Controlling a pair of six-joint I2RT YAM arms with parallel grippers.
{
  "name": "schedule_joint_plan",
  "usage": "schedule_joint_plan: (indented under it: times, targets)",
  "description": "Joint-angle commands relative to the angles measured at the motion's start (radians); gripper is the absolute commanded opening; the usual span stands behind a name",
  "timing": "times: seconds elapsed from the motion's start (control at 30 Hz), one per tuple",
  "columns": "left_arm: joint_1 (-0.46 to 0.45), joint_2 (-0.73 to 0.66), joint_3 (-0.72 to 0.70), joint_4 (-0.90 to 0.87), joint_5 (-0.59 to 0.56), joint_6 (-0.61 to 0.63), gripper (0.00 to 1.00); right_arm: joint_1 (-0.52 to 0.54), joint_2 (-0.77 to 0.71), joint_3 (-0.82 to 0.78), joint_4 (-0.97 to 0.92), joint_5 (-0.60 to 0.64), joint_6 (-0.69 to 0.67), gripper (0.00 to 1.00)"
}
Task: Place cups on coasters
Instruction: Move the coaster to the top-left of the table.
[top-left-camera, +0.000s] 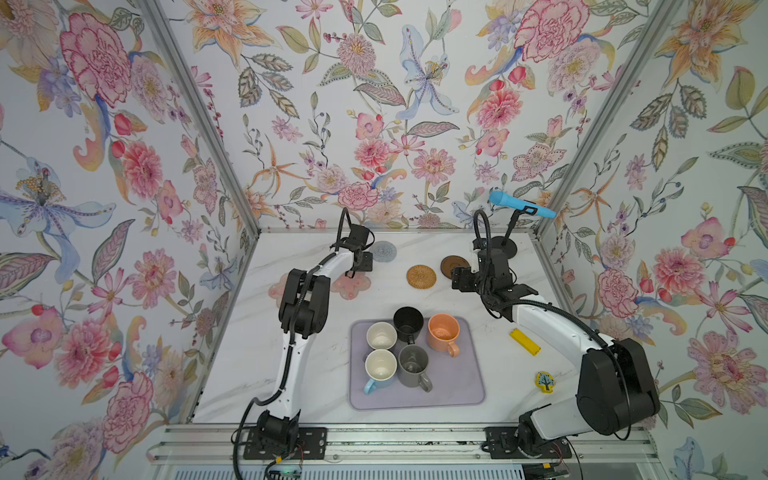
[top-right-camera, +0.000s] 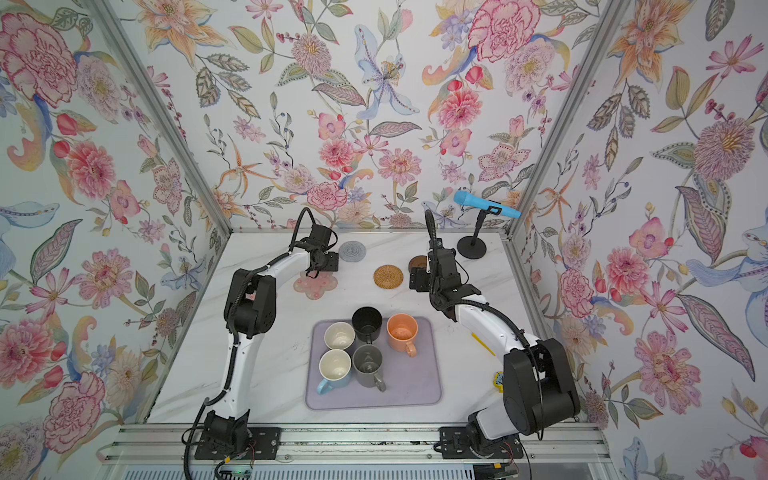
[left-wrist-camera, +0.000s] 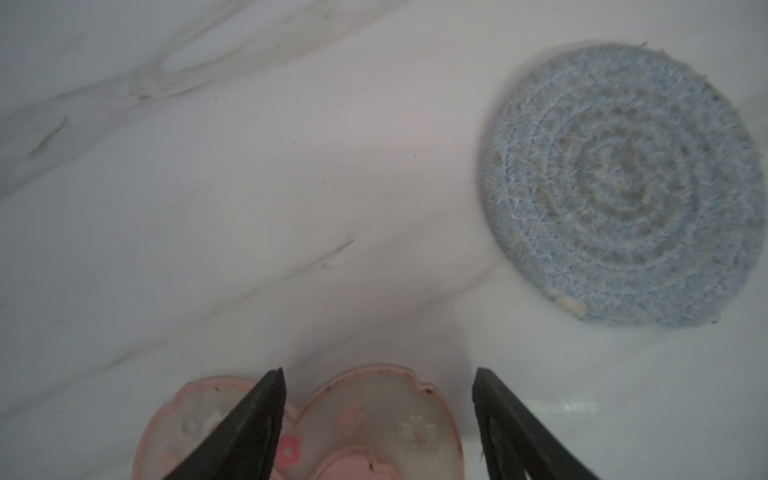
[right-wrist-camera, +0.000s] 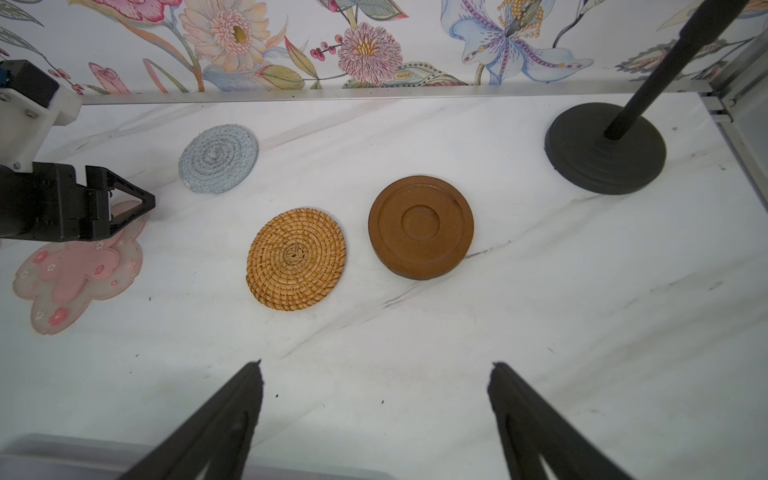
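Five cups stand together on the lilac mat in both top views: light blue (top-left-camera: 380, 370), purple-grey (top-left-camera: 381, 336), black (top-left-camera: 408, 322), peach-orange (top-left-camera: 444, 330) and grey (top-left-camera: 412, 365). Behind them lie the coasters: a grey ringed disc (top-left-camera: 383, 251), a woven tan disc (top-left-camera: 421, 276), a dark brown disc (top-left-camera: 453, 266) and a pink flower (top-left-camera: 351, 286). A second pink flower (top-left-camera: 277, 291) shows partly behind the left arm. My left gripper (left-wrist-camera: 379, 371) hangs open just over the pink flower (left-wrist-camera: 374, 415), holding nothing. My right gripper (right-wrist-camera: 377, 365) is open over bare table, in front of the tan disc (right-wrist-camera: 296, 258).
The lilac mat (top-left-camera: 457, 382) lies at the table's front centre. A black stand base (top-left-camera: 505, 248) with a blue microphone (top-left-camera: 519, 205) is at the back right. A yellow block (top-left-camera: 525, 341) and a small tree-patterned piece (top-left-camera: 544, 381) lie at the right. Walls enclose three sides.
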Motion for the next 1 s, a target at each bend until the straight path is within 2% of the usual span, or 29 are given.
schedule_joint_plan:
  times: [0.0,0.27,0.67,0.97]
  targets:
    - [0.018,0.017,-0.009,-0.029,-0.030,0.020,0.75,-0.004,-0.002,-0.012,0.003,0.001,-0.001,0.87]
    - [0.024,0.017,-0.043,-0.055,-0.066,0.039,0.75,-0.011,-0.035,-0.012,0.001,-0.001,-0.008,0.87]
    - [0.047,-0.085,-0.231,-0.026,-0.108,0.042,0.75,-0.018,-0.067,-0.036,0.002,-0.003,0.009,0.87]
    - [0.052,-0.140,-0.235,-0.017,-0.088,0.034,0.76,-0.018,-0.082,-0.046,0.000,-0.004,0.012,0.87]
